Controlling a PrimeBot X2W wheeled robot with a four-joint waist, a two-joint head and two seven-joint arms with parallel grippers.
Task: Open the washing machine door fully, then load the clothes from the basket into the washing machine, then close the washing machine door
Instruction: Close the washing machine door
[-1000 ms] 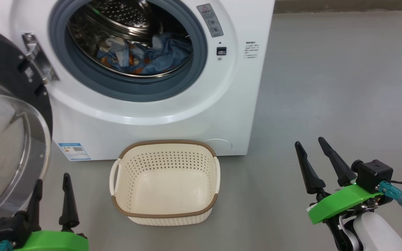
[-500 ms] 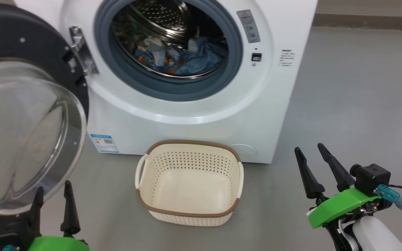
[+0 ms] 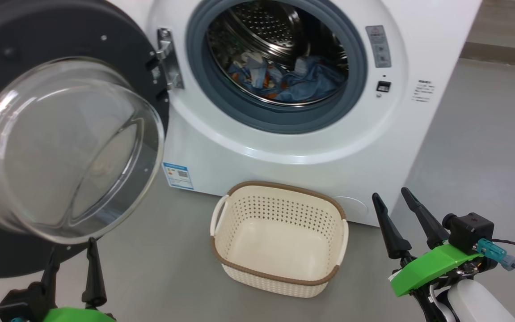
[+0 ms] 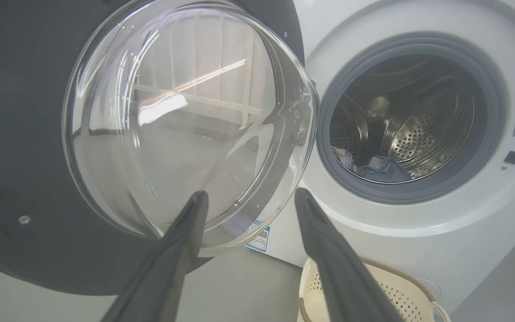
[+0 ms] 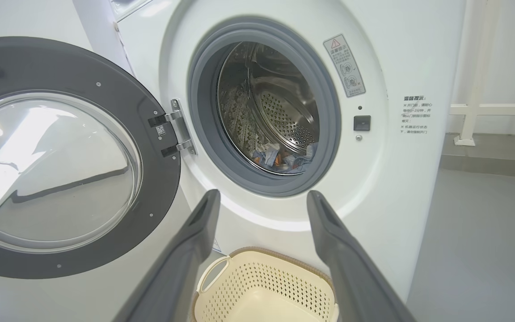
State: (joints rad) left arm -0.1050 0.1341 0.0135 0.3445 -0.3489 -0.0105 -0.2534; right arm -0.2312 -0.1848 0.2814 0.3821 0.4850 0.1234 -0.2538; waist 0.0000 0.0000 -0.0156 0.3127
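The washing machine [image 3: 284, 165] stands ahead, its grey-ringed drum mouth uncovered. The washing machine door [image 3: 61, 147] hangs swung out to the left on its hinge, glass bowl facing me. The light blue clothes [image 3: 293, 82] lie in the bottom of the drum. On the floor in front sits the basket [image 3: 284, 186], with nothing inside it. My left gripper [image 3: 73, 246] is open just below the door's lower edge; in the left wrist view the left gripper [image 4: 249, 193] points at the glass [image 4: 186, 120]. My right gripper [image 3: 390, 194] is open, to the right of the basket.
Grey floor [image 3: 485, 147] stretches to the right of the machine. A blue label sticker [image 3: 178, 175] marks the machine's lower front. A white railing post [image 5: 467, 112] stands against the wall behind, to the right. The open door takes up the left side.
The head camera has swung left, so the machine and basket sit further right and more of the door shows. Both grippers stay open and hold nothing.
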